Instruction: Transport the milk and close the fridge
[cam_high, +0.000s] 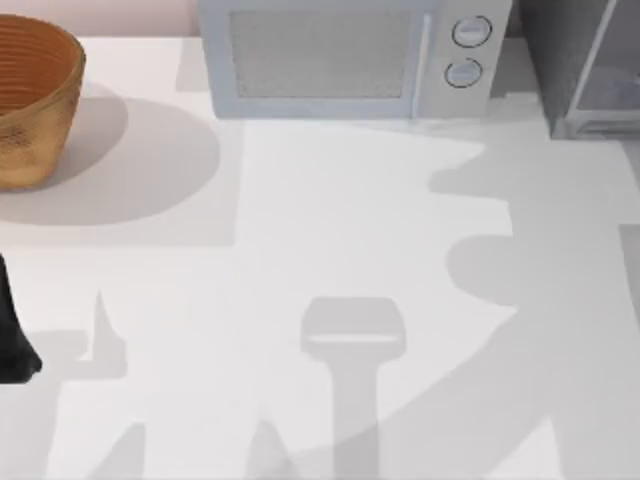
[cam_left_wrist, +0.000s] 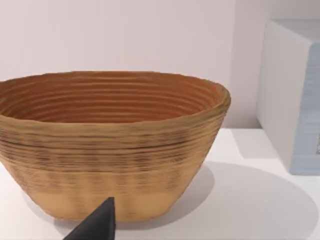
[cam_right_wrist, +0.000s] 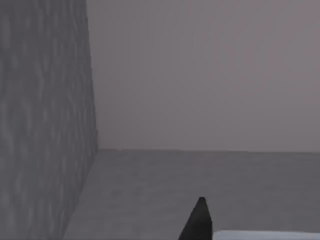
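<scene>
On the white counter (cam_high: 330, 220) we see the fridge (cam_high: 590, 70) at the far right corner, beside the microwave (cam_high: 350, 55), and a woven basket (cam_high: 30, 100) at the far left. Our left tool (cam_left_wrist: 95, 225) hangs near the basket, and our right tool (cam_right_wrist: 197, 222) faces the fridge's speckled side. We cannot tell whether either tool is apart or together.

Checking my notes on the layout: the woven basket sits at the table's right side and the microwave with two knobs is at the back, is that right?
Not quite. The woven basket sits at the table's left side, not its right, as the top view shows. The microwave with two knobs is indeed at the back.
</scene>
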